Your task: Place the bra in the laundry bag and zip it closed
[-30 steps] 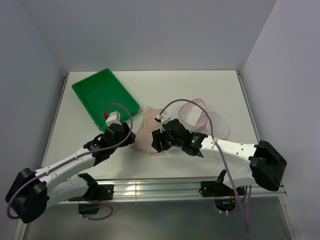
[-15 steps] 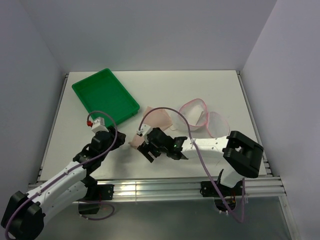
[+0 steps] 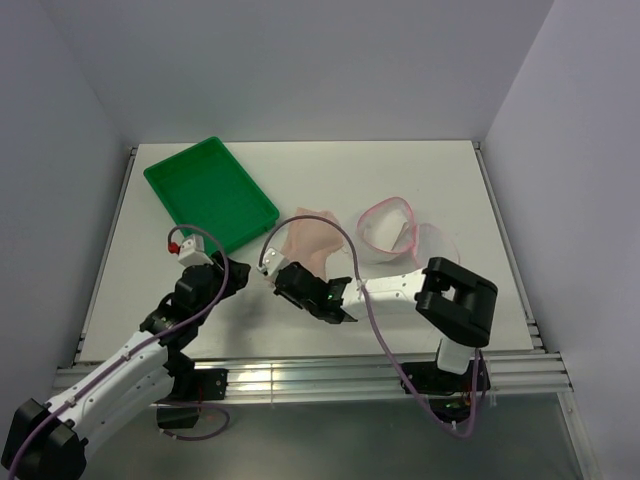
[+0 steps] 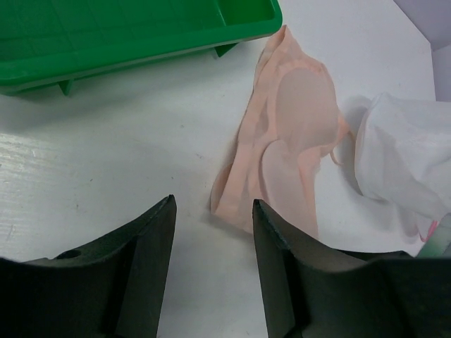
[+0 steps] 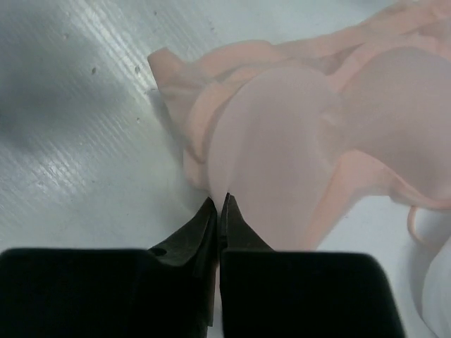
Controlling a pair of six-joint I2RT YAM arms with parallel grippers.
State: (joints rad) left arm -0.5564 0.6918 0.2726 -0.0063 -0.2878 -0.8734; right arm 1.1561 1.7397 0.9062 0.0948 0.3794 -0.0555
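Start at the near edge. The left gripper (image 4: 213,211) hangs low over the table (image 3: 450,180) with its fingers spread apart and nothing between them. The near corner of the bra (image 4: 292,120) lies just ahead of it. The right gripper (image 5: 218,204) shows its fingers pressed together with no gap, the tips touching the near hem of the bra (the wrist view does not show whether a fold of fabric is nipped between them). The bra lies on the table near its middle, its two cups next to each other, one farther back than the other, with a thin strap looping out on the far side. Expect it to be light and limp. It will sag from any single hold, and the strap is likely to trail or snag. Take hold at the thick hem of the cup, not at a strap. Just beside the bra, farther back and to the right, lies the laundry bag (image 3: 388,226), with its pink rim open and its two halves apart. The mesh looks light enough to slide when pushed, so plan on steadying its rim with the other gripper. The green tray (image 3: 205,190) sits at the far left, apart from both.
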